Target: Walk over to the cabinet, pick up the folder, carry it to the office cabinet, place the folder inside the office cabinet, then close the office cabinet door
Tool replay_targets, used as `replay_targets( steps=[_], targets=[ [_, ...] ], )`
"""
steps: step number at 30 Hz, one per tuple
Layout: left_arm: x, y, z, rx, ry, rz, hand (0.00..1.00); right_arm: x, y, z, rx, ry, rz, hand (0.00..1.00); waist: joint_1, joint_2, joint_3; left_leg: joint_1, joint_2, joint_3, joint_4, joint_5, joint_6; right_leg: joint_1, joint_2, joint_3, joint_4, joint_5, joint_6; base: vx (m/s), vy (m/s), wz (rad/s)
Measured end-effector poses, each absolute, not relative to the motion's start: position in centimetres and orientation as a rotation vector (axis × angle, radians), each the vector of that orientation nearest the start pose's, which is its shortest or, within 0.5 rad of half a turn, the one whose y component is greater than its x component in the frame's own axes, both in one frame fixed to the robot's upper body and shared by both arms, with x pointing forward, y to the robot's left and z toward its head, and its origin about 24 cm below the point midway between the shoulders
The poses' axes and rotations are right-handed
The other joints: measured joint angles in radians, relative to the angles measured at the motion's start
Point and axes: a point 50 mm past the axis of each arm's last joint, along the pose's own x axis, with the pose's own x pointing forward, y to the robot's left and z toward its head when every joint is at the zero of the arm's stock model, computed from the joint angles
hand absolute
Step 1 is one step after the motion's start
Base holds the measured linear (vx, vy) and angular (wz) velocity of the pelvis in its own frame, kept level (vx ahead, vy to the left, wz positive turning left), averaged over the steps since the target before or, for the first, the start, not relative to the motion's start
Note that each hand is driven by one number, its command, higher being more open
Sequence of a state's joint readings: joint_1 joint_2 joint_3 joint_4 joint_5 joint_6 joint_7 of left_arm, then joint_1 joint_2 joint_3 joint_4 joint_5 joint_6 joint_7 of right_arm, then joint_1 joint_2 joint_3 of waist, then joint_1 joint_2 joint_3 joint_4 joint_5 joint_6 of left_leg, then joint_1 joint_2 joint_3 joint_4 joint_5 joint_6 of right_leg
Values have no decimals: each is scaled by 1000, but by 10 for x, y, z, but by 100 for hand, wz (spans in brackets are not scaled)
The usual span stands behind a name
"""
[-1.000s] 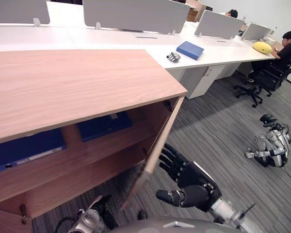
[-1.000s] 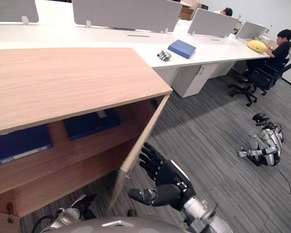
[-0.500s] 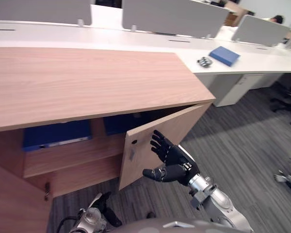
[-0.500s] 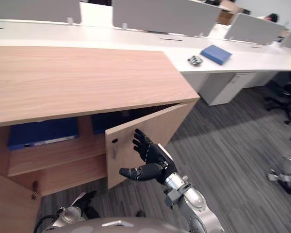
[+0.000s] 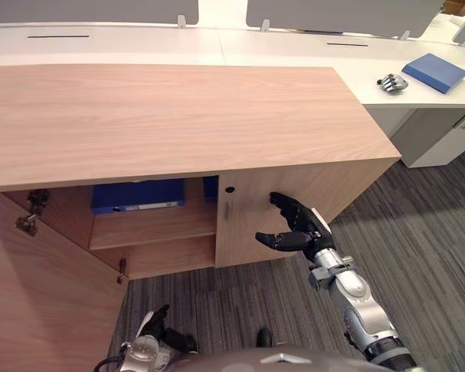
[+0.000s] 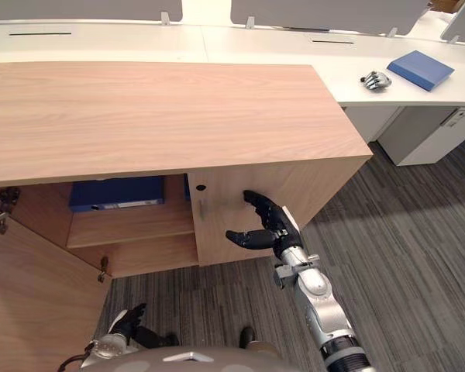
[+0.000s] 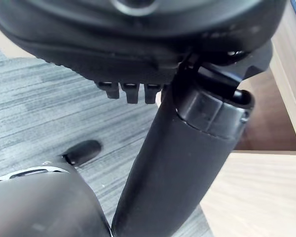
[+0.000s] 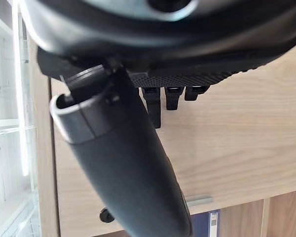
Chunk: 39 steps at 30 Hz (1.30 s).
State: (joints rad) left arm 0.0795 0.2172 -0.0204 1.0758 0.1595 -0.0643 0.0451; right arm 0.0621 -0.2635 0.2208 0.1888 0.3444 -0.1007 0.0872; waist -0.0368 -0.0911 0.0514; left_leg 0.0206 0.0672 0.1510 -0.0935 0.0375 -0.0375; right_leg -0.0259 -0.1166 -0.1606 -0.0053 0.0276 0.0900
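1. While the right hand (image 5: 296, 226) presses straight, spread fingers on the right door (image 5: 240, 221) of the office cabinet (image 5: 178, 116), the blue folder (image 5: 137, 195) lies shelved inside, at nine o'clock from the hand.
2. The left door (image 5: 39, 287) stands open at seven o'clock.
3. The left hand (image 5: 161, 324) hangs at six o'clock; it is open and empty.

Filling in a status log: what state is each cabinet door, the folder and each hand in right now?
Right cabinet door: shut or nearly shut.
Left cabinet door: swung wide open.
Folder: lying flat on the upper shelf inside.
Right hand: open, fingers straight at the right door.
Left hand: open, empty, hanging low.
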Motion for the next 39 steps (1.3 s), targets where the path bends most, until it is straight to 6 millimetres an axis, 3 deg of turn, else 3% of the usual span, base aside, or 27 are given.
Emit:
replay_targets(
  steps=[8, 12, 20, 25, 39],
  targets=[
    [91, 231, -153, 299, 1073, 117, 100, 229, -163, -20, 39, 232, 155, 100, 4, 29, 19, -9, 0, -32, -1, 12, 0, 11, -1, -33, -10, 0, -1, -17, 2, 14],
    [92, 230, -153, 298, 1066, 118, 100, 219, -158, -40, -1, 312, 152, 100, 6, 33, 22, -12, 0, -37, -1, 12, 0, 13, 0, -38, -16, 0, -1, 15, 3, 3],
    [93, 227, -153, 295, 1062, 124, 100, 167, -165, -105, -97, 645, 86, 100, 6, 43, 29, 8, -2, -43, -1, 9, -4, 46, -1, -49, -32, 0, 0, 20, 4, 3],
    [93, 225, -154, 293, 1061, 128, 100, 137, -178, -133, -122, 831, -6, 100, 5, 53, 33, 13, -1, -42, -1, 9, -4, 47, -1, -47, -26, 0, 0, -13, 4, -1],
    [92, 225, -154, 267, 1061, 167, 100, 120, -177, -150, -122, 969, -84, 100, 5, 56, 34, 35, -3, -27, -1, 7, -3, 62, -3, -34, -28, 1, 2, -8, 6, -3]
  ],
)
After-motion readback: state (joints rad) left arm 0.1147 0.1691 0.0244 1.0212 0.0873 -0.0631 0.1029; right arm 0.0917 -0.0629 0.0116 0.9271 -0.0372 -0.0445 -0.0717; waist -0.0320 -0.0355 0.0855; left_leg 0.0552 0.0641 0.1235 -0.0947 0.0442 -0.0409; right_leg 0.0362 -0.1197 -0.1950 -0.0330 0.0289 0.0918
